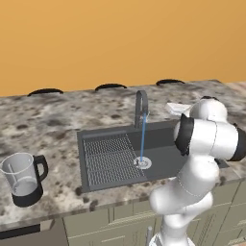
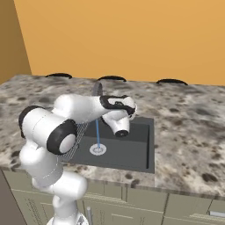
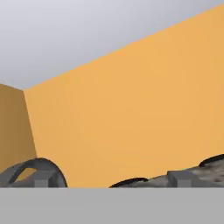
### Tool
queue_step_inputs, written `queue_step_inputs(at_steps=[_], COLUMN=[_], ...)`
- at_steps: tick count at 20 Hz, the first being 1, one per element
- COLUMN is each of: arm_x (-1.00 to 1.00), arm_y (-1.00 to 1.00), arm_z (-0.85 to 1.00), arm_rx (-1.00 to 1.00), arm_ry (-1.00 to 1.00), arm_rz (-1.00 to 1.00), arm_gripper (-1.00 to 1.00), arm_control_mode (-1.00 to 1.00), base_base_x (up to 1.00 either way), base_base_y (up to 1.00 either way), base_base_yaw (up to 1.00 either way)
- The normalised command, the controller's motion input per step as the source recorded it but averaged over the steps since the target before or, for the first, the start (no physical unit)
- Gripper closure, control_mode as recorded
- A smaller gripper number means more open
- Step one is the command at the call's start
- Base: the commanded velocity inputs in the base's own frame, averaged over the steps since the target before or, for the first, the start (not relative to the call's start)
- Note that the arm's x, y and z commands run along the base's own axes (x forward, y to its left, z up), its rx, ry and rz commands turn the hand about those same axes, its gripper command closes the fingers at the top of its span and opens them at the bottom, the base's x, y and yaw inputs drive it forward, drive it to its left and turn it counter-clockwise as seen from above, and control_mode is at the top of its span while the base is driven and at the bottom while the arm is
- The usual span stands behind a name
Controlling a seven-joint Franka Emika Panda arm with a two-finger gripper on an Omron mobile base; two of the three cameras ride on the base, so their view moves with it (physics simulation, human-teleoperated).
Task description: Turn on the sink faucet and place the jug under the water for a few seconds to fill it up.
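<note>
Water (image 1: 142,139) runs in a thin blue stream from the sink faucet (image 1: 141,108) down to the round drain (image 1: 142,163) of the sink (image 1: 158,139), so the first part of the task appears done. Filling is not begun: the jug (image 1: 22,178) stands upright on the counter (image 1: 53,139), untouched and seemingly empty, well apart from the pincer (image 2: 121,130) and on the far side of the basin's ribbed grid (image 1: 109,160) from it. Remaining, by my judgement: reach across, grasp the jug, hold it under the stream. The pincer is held up to the right of the faucet, pointing at the back wall, holding nothing; its jaws are hard to make out against the basin, though the two tips set far apart in the hand view suggest they stand wide. The arm's own bulk hides the near corner of the sink in both base views
</note>
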Motion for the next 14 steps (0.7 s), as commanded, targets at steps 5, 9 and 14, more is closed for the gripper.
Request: queue_step_inputs(at_steps=[5,9,14], arm_x=[-1.00,-0.83,-0.44], arm_y=[0.40,0.96,1.00], arm_z=[0.94,0.45,0.06], arm_rx=[-0.24,-0.38,-0.48], arm_ry=[-0.39,-0.16,0.00], arm_rz=[0.00,0.06,0.16], arm_gripper=[-1.00,-1.00,-1.00], arm_control_mode=[-1.00,-1.00,-1.00], base_base_x=[0.00,0.00,0.00], base_base_y=[0.00,0.00,0.00], base_base_yaw=[0.00,0.00,0.00])
